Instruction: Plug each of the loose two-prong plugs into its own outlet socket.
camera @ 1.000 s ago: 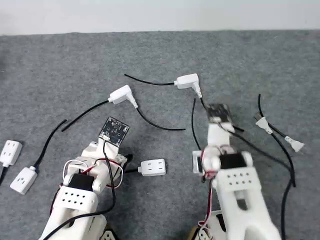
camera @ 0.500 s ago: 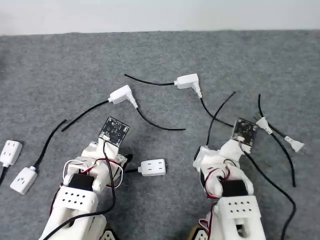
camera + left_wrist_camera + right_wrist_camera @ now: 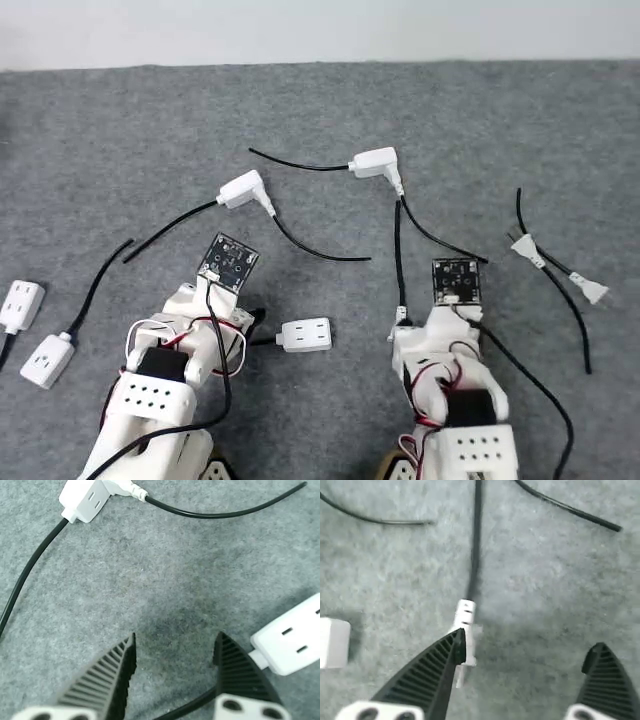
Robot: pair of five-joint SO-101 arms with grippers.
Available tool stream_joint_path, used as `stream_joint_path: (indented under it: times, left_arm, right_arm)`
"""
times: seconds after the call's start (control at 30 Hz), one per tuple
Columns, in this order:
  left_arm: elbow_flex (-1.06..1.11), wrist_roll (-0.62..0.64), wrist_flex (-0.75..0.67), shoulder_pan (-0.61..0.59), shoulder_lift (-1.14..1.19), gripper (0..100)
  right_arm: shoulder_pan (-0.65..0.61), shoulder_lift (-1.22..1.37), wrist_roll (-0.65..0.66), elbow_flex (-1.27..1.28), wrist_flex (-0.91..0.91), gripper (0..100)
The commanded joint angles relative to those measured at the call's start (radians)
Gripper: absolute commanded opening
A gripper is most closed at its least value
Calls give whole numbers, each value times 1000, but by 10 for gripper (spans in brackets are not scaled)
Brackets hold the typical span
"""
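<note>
In the right wrist view my right gripper [image 3: 529, 645] hangs open just above the grey carpet. A white two-prong plug [image 3: 465, 630] on a black cord lies right beside one of its fingers [image 3: 435, 675], not between the jaws. The high view shows that plug [image 3: 399, 318] at the right arm's [image 3: 447, 350] left side. My left gripper [image 3: 175, 640] is open over bare carpet, with a white outlet socket [image 3: 295, 640] just outside one finger. That socket [image 3: 305, 335] lies between the two arms. Two more loose plugs [image 3: 528, 250] [image 3: 595, 292] lie at the far right.
Two white corded pieces [image 3: 243, 189] [image 3: 373, 162] lie farther back on the carpet, one of them [image 3: 85, 497] in the left wrist view too. Two more outlet sockets [image 3: 20, 303] [image 3: 47, 360] sit at the left edge. Black cords cross the middle.
The right arm has swung right, then back to the middle, and drawn in toward its base. The black cord has straightened and its plug now lies by the right gripper. The left arm kept still.
</note>
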Motion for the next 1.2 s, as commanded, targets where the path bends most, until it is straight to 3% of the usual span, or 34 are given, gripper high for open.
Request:
stream_joint_path:
  times: [0.0,0.1,0.2,0.27,0.3,0.43,0.53,0.87,1.17]
  left_arm:
    - [-7,5,-23,5,-14,236]
    - [-7,5,-23,5,-14,236]
    - [-7,5,-23,5,-14,236]
    - [-7,5,-23,5,-12,236]
    - [-7,5,-23,5,-12,236]
    - [-7,5,-23,5,-12,236]
    - [-7,5,-23,5,-12,236]
    - [-7,5,-23,5,-12,236]
    - [-7,5,-23,5,-12,236]
  right_arm:
    - [65,-114,196,-196,151,270]
    - [97,-156,493,-258,194,139]
    - [107,-163,888,-183,189,20]
    - [107,-166,1128,-91,183,13]
    - [107,-173,1181,-46,176,18]
    - [120,-213,1089,68,61,9]
    - [117,-219,1002,66,85,9]
    - [28,-217,1000,49,211,9]
    - [33,-96,997,-209,298,9]
